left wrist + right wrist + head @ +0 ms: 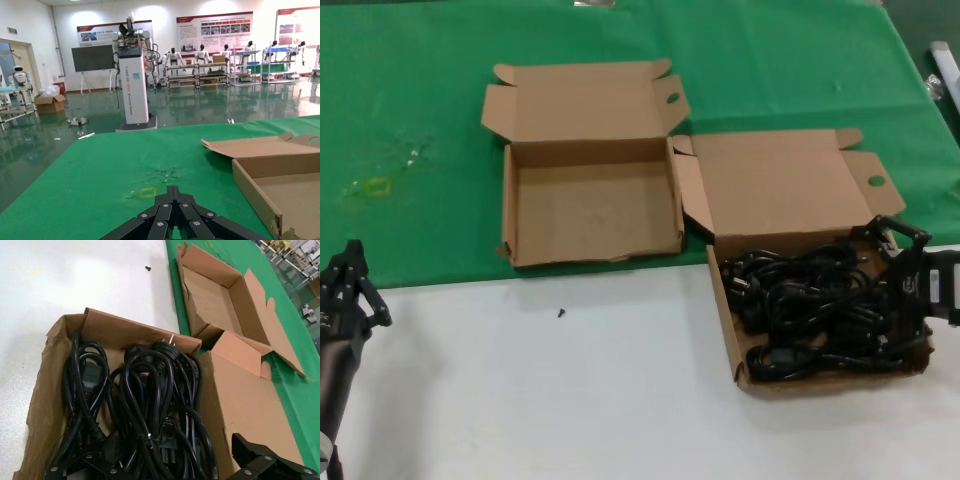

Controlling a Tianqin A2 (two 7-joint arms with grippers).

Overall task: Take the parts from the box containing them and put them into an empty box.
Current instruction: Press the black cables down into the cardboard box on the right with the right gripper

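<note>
Bright light comes from above. The open brown cardboard box (pixel 590 200) casts small soft shadows. The head view looks a bit blurry.

White pillar (pixel 134 82) of the robot stand on the hall floor: vertical lettering, too blurred to read.
Wall posters (pixel 214 31): text too small to read.

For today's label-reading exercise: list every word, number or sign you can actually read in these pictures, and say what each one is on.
White robot column, left wrist view: vertical blue lettering, too blurred to read.
Wall posters: text too small to read.
Green sign above the doorway: unreadable.
Right gripper: small white mark, unreadable.
Both cardboard boxes: no print visible.
</note>
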